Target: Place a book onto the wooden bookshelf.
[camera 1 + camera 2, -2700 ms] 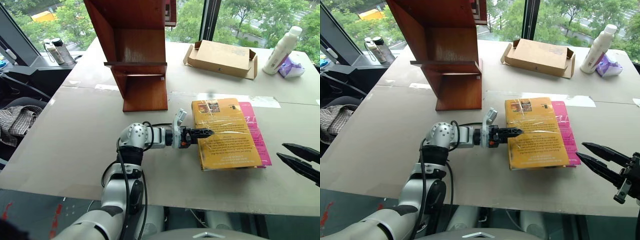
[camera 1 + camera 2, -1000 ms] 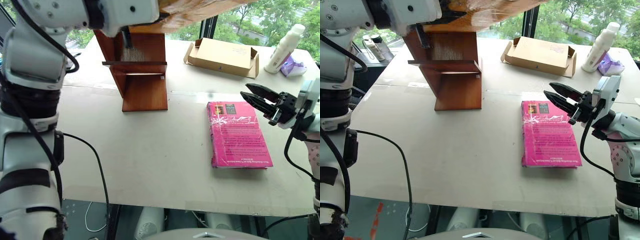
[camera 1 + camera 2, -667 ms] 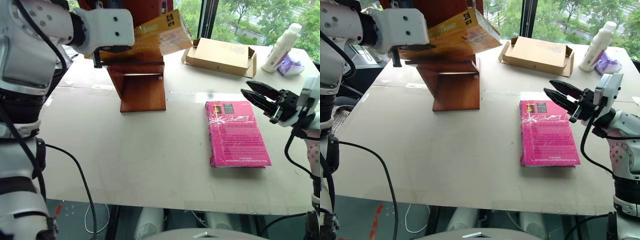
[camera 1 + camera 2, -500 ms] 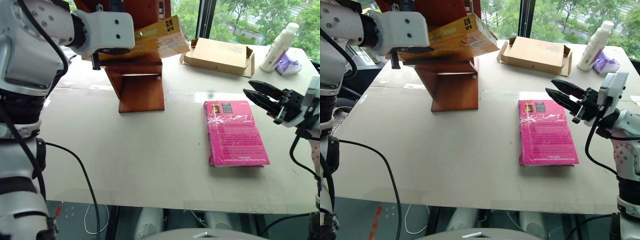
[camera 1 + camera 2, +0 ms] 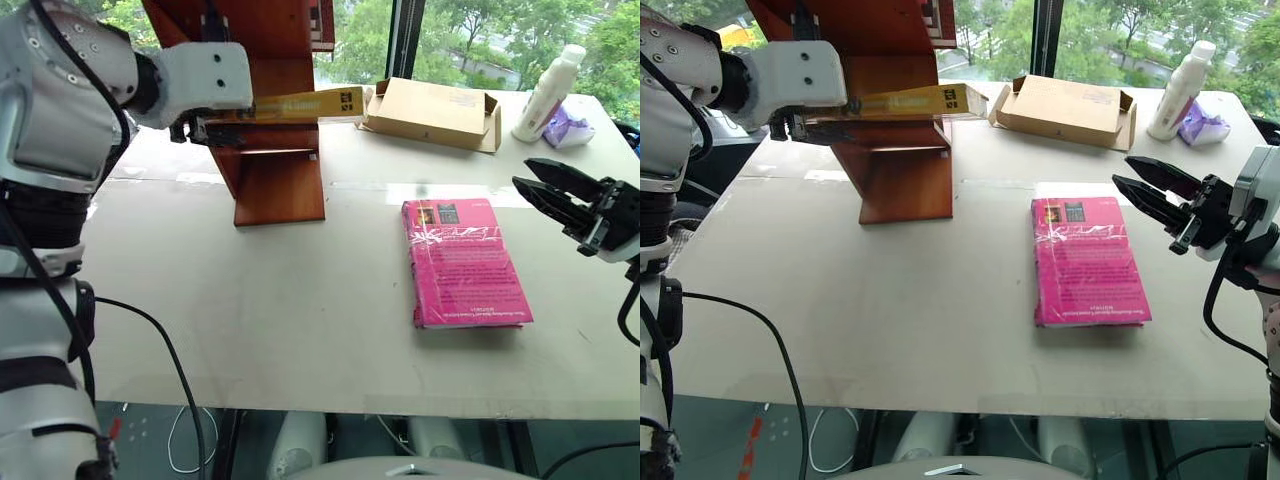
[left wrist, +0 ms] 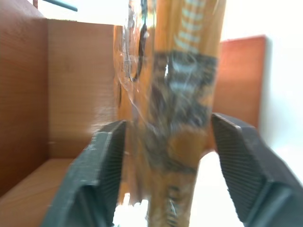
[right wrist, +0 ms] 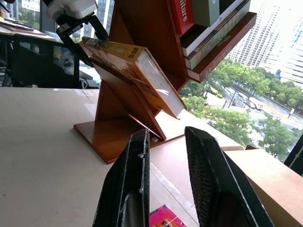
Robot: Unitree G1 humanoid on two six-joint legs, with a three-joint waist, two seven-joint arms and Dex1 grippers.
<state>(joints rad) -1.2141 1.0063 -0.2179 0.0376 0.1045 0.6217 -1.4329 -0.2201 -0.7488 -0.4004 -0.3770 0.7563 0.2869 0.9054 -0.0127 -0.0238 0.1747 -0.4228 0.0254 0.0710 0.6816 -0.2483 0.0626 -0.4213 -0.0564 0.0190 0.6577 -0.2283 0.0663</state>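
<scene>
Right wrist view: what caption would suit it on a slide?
The left tool lays the yellow book on the wooden bookshelf, its jaws standing apart either side.

Bare table [image 5: 300,290] btwn bookshelf [image 5: 275,150] & pink book [image 5: 462,262]; cardboard box [image 5: 430,112] behind.

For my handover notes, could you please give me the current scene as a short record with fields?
book: level, in the bookshelf opening, one end jutting out toward the box; whether it rests on a board is unclear
left gripper: open, a finger on either side of the book
right gripper: mostly shut, empty, above the table beside the pink book
pink book: flat on the table
bottle: upright, at the far edge
</scene>
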